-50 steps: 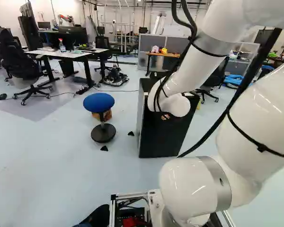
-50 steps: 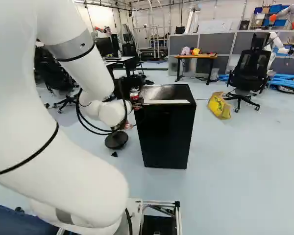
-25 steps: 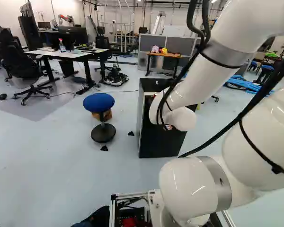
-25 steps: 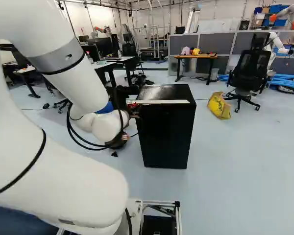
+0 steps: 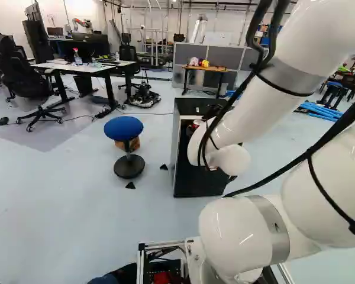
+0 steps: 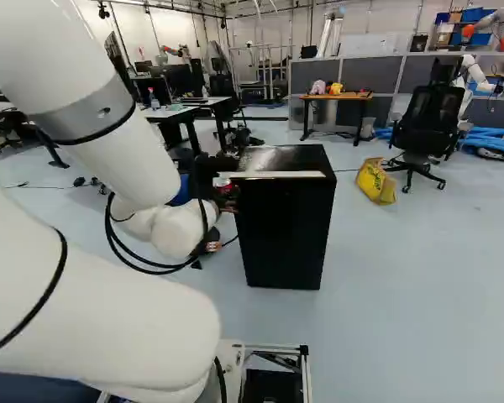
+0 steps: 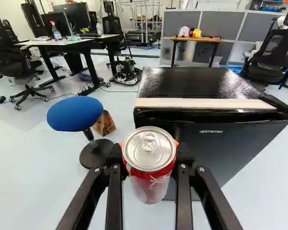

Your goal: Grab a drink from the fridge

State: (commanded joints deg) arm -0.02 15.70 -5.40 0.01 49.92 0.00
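The tool [image 7: 150, 155] grasps a red drink can [image 7: 149, 184] upright between its two fingers, outside the black fridge [image 7: 211, 148] just ahead of the tool, so the grab itself looks done, leaving perhaps only carrying the drink away

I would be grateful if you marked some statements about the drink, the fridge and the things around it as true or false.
The hand holds a red can. True.
The stool has a red seat. False: its seat is blue.
A pale strip runs along the top front edge of the fridge. True.
The yellow bag sits on the fridge. False: it is on the floor near an office chair.
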